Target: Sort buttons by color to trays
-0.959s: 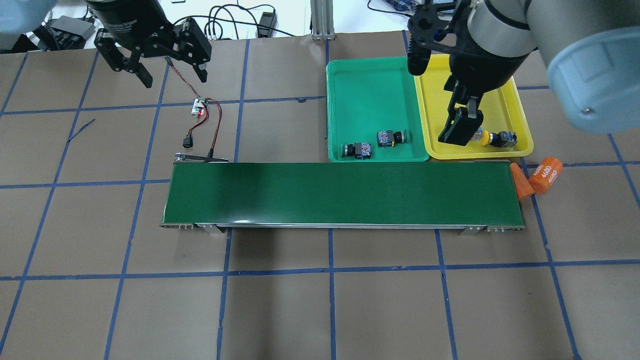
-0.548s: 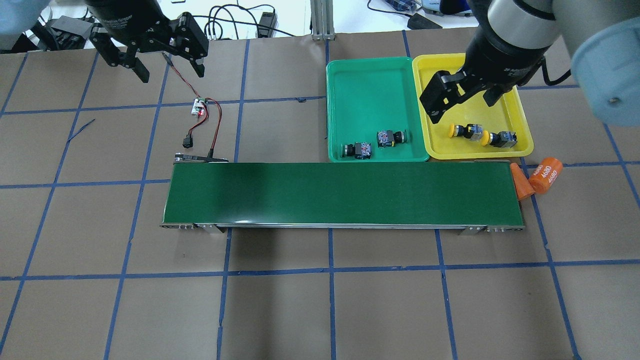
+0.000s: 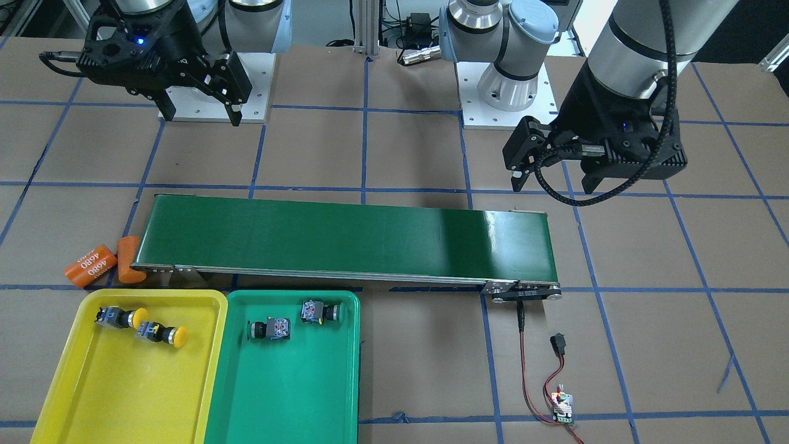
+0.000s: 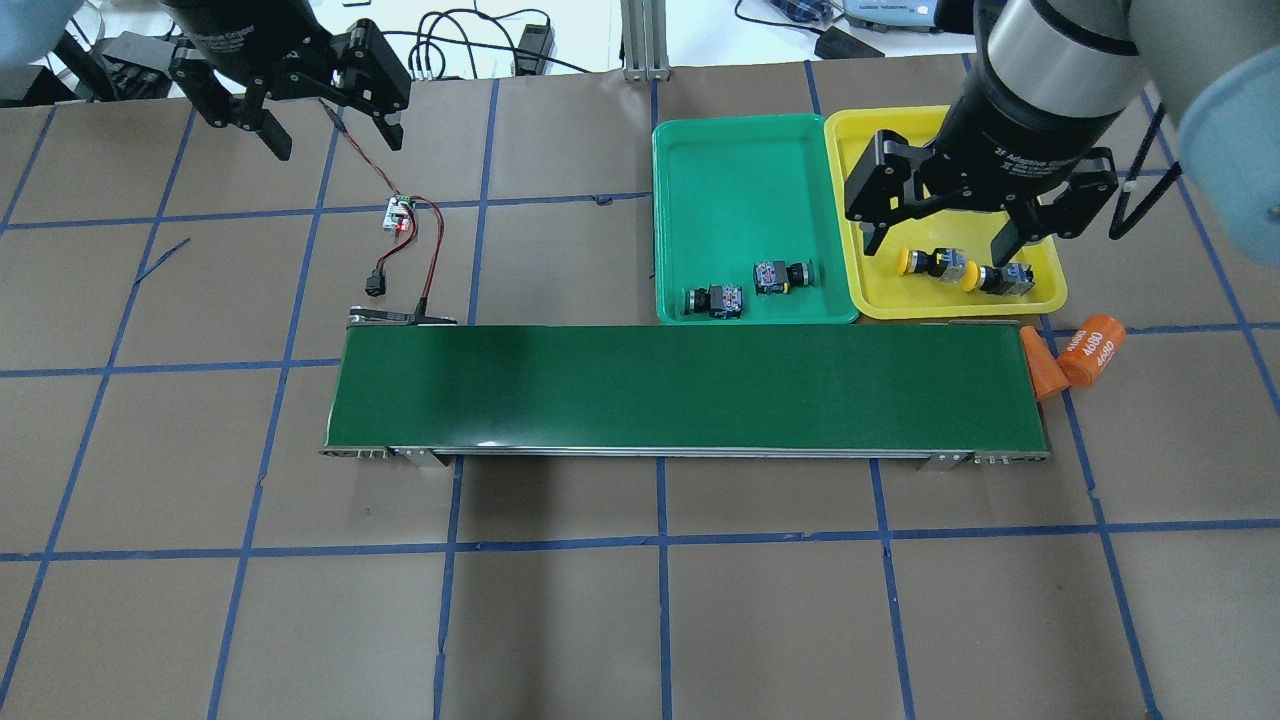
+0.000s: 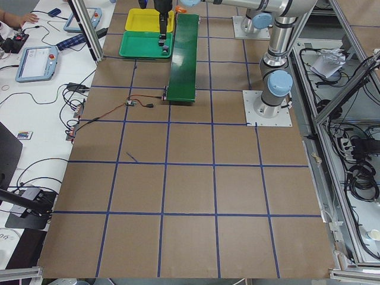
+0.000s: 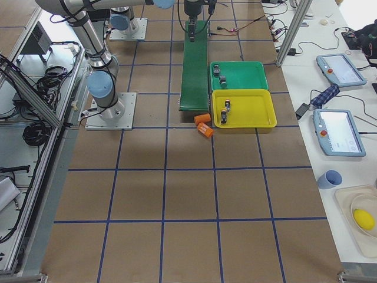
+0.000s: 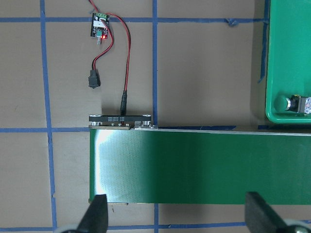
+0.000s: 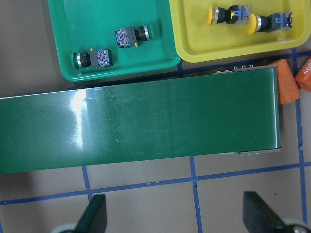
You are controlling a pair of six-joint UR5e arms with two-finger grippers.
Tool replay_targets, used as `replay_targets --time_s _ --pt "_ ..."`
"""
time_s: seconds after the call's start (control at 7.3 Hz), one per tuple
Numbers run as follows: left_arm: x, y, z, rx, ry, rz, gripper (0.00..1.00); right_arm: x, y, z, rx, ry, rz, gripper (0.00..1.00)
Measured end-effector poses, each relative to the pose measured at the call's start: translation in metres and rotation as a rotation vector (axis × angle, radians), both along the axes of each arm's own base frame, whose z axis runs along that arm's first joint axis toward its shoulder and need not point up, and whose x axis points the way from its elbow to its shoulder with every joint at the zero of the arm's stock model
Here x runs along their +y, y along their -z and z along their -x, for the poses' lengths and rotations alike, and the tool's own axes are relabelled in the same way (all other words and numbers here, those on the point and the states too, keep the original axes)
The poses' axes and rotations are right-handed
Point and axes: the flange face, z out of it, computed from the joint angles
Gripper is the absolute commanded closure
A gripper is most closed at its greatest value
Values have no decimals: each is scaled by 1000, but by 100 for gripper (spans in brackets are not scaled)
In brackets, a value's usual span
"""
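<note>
Two yellow buttons point(image 4: 925, 262) point(image 4: 995, 278) lie on their sides in the yellow tray point(image 4: 950, 308), near its belt-side edge. Two green buttons point(image 4: 712, 300) point(image 4: 782, 275) lie in the green tray point(image 4: 740, 180). My right gripper point(image 4: 940, 235) is open and empty, held high above the belt; its fingertips point(image 8: 92, 213) frame the belt in the right wrist view. My left gripper point(image 4: 335, 135) is open and empty, high over the far left of the table. All buttons also show in the front-facing view point(image 3: 120, 317) point(image 3: 161, 333) point(image 3: 269, 329) point(image 3: 320, 311).
A long dark-green conveyor belt point(image 4: 690, 385) lies across the table in front of both trays. Two orange cylinders point(image 4: 1090, 350), one marked 4680, lie at its right end. A small circuit board point(image 4: 400, 212) with red and black wires lies near its left end.
My right gripper has turned, open. My left gripper has drifted slightly up.
</note>
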Motion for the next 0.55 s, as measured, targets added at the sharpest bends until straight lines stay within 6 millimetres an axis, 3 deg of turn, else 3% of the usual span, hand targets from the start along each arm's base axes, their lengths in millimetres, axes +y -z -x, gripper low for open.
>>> replay_targets --time_s 0.55 --pt "4 -6 -4 -3 -8 5 0 2 -1 1 9 -9 -3 0"
